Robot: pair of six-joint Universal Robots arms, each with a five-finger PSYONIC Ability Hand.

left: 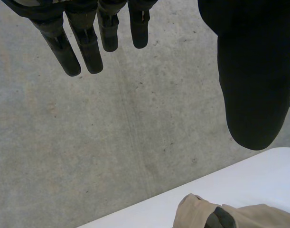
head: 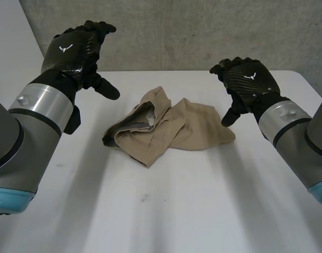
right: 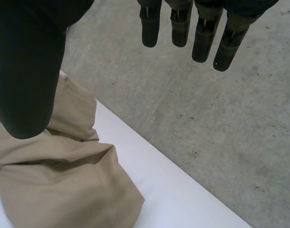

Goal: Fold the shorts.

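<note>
The robot's left hand (head: pixel 71 50) hovers above the white desk (head: pixel 161 211), its fingers (left: pixel 64 47) loose and holding nothing, just beside a crumpled pair of tan shorts (head: pixel 171 129) heaped at mid-desk. Across the heap the right hand (head: pixel 247 81) hangs likewise, its fingers (right: pixel 182 28) released and empty. Flanking the cloth, the pair look poised to reach in and spread it flat before any fold.
</note>
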